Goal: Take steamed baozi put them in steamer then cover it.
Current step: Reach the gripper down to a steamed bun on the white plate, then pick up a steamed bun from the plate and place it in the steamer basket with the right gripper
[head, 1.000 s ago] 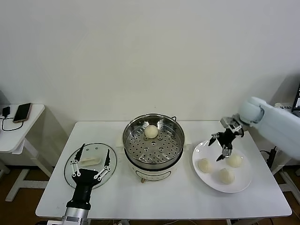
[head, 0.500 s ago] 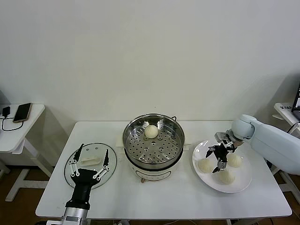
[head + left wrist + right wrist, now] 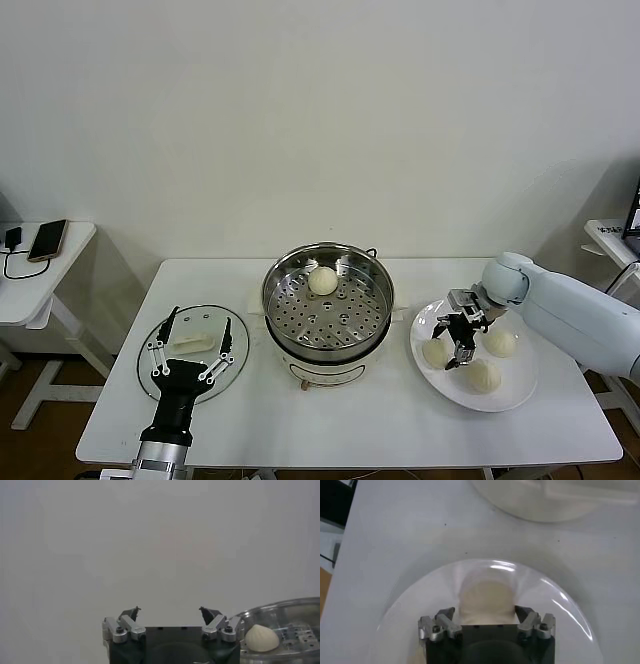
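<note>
On the white tabletop [image 3: 350, 420], a round shiny steel steamer pot [image 3: 328, 300] sits in the middle on its white base. One small round cream-white bun [image 3: 322, 281] lies on the tray with holes inside it, at the back. The left wrist view shows that same bun [image 3: 261, 637] behind the steel rim. A flat white plate [image 3: 505, 395] lies near the right edge of the tabletop, and three more cream-white buns lie on it. The right gripper [image 3: 453, 344] is down on the plate, with its black fingers on both sides of the bun nearest the pot [image 3: 434, 353]. In the right wrist view that bun [image 3: 485, 597] sits between the fingers, but I cannot tell if they squeeze it. The round clear glass cover [image 3: 190, 352] with a white bar handle lies flat near the left edge. The left gripper [image 3: 192, 352] hangs over it with its fingers spread wide, holding nothing.
</note>
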`<state>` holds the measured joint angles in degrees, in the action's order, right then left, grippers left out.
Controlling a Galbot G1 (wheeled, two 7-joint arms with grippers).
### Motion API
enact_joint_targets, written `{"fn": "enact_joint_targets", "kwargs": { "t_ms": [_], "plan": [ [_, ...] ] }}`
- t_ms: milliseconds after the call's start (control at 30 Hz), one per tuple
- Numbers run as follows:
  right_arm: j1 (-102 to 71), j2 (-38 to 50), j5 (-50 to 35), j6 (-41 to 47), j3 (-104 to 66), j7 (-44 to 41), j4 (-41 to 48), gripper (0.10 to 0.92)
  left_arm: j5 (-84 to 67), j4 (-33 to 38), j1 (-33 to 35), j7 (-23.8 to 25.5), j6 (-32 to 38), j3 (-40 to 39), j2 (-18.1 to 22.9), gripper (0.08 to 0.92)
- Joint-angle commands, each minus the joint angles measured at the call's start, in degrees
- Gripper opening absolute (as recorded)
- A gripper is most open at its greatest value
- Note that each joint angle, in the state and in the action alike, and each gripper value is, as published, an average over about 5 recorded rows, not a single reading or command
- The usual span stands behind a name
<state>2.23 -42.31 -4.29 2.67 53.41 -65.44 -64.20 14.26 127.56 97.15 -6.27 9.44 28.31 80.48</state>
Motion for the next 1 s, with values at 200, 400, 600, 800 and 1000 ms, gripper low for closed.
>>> {"fn": "enact_joint_targets", "kwargs": {
  "t_ms": [200, 400, 600, 800, 1000],
  "plan": [
    [7.08, 1.52, 4.11, -2.31, -2.07, -4.41, -1.76, 0.655, -0.08, 0.24, -0.23, 0.01, -0.11, -0.21, -0.09, 0.823],
    [21.31, 0.46, -1.21, -2.64, -0.17, -15.27, -2.60, 0.652, -0.17, 0.91, -0.31, 0.01, -0.42, -0.35, -0.40, 0.823],
    [35.59, -6.20, -10.92, -0.01, 7.88, -17.87, -4.10, 0.653, -0.32, 1.06, -0.36, -0.05, -0.35, -0.49, -0.79, 0.823],
    [40.81, -16.23, -18.13, 3.26, 13.61, -15.29, -4.75, 0.652, -0.24, 1.05, -0.46, -0.11, -0.44, -0.87, -0.55, 0.823],
    [39.19, -26.75, -21.62, 6.28, 18.41, -10.04, -3.06, 0.645, -0.30, 1.27, -0.44, -0.20, -0.45, -0.72, -0.56, 0.823]
  ]
}}
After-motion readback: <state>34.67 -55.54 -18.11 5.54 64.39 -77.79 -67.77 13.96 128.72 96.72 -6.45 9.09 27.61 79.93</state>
